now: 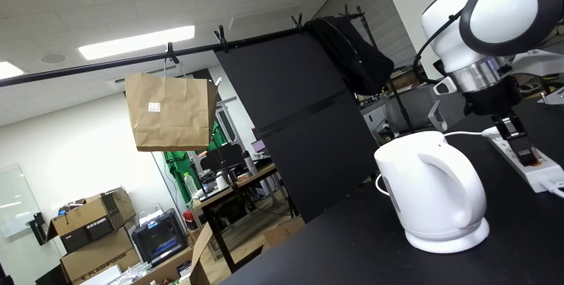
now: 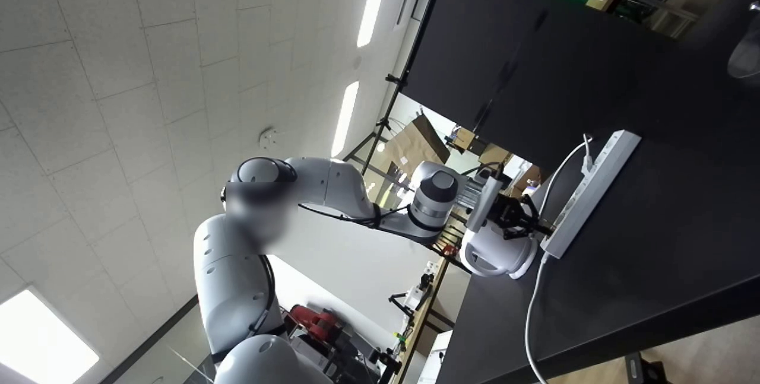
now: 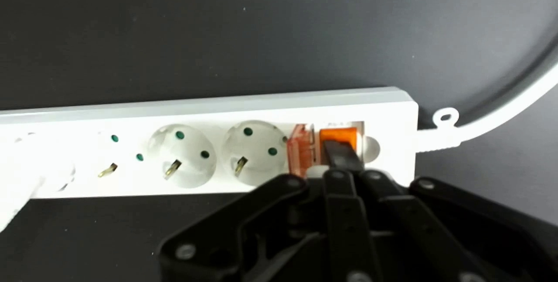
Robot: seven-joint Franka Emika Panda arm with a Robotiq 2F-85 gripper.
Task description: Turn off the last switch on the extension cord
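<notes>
The extension cord is a long flat white strip on the black table. It shows in both exterior views (image 1: 546, 174) (image 2: 594, 194) and across the wrist view (image 3: 219, 134). An orange switch (image 3: 338, 134) sits near its cable end, beside a clear reddish flap or cover (image 3: 300, 151). My gripper (image 3: 342, 151) is shut, with its fingertips together and nothing visible between them. The tips are over the orange switch and hide its lower part; they seem to touch it. The gripper also shows at the strip's end in both exterior views (image 1: 526, 157) (image 2: 549, 229).
A white kettle (image 1: 436, 192) stands on the table beside the strip, close to the arm; it also shows in an exterior view (image 2: 504, 247). A white plug (image 3: 17, 181) sits at the strip's far end. The thick white cable (image 3: 514, 112) leaves the switch end.
</notes>
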